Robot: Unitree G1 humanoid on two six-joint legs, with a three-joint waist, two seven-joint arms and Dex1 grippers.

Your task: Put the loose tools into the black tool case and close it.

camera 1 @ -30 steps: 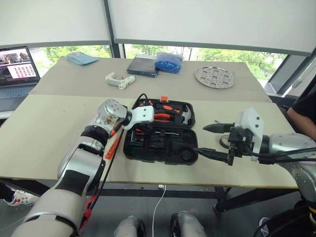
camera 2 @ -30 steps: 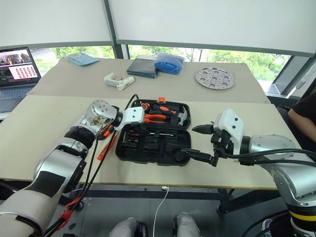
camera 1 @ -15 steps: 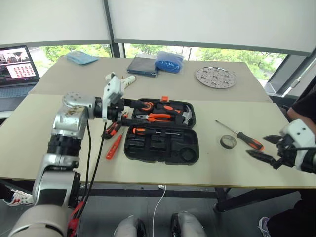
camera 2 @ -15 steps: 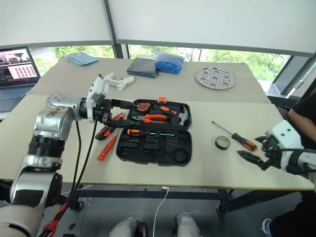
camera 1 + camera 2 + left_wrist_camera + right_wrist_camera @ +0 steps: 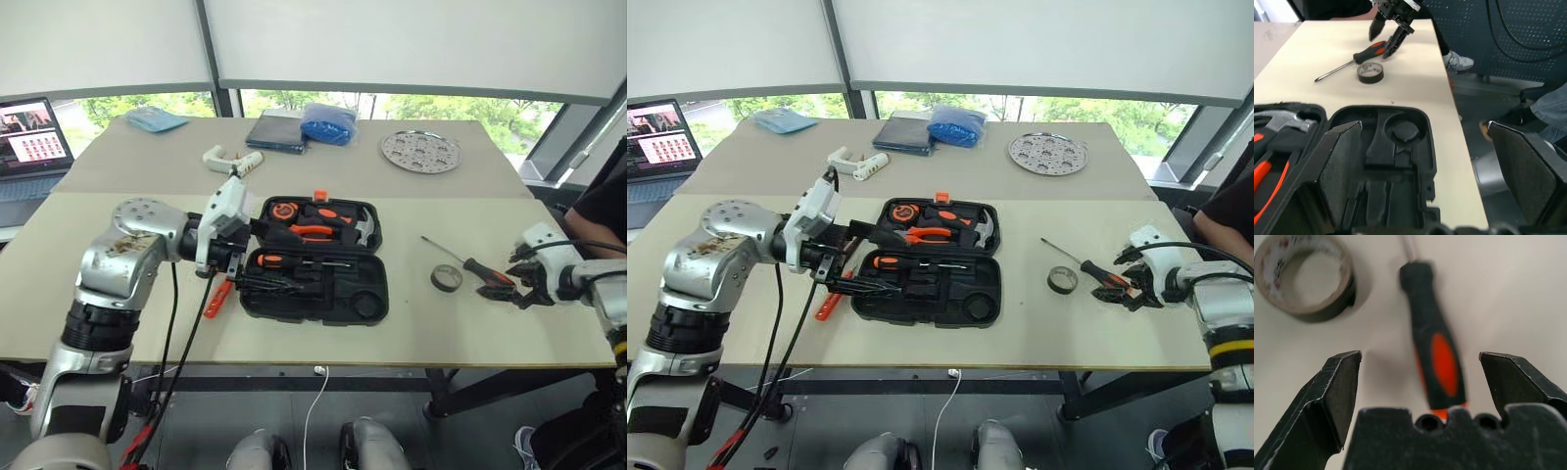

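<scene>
My right gripper (image 5: pixel 1419 382) stands spread wide, one finger on either side of the screwdriver (image 5: pixel 1437 364) handle and apart from it, nothing pinched; my left gripper (image 5: pixel 1425 171) is likewise spread and empty, poised over the near left part of the black tool case (image 5: pixel 313 259). The screwdriver lies flat near the right edge of the table (image 5: pixel 441 323), its thin steel shaft pointing away toward the far side, with the small dark tape roll (image 5: pixel 447 278) just beside it on the case side. I judge the screwdriver light and rigid; the rounded black handle with its orange inlay looks grippy enough, and mid-handle is the place to close, since the slim shaft would likely roll or slip between flat fingers. The tape roll, a low hollow ring, looks light and slightly yielding, best taken across its rim. The case lies open near the middle of the table's near half, a flat black moulded shell with an orange latch (image 5: pixel 319 196) at its far edge; one orange-and-black screwdriver (image 5: pixel 294 261) already lies inside. More orange-handled tools (image 5: pixel 217 297) lie on the table off the case's left edge.
</scene>
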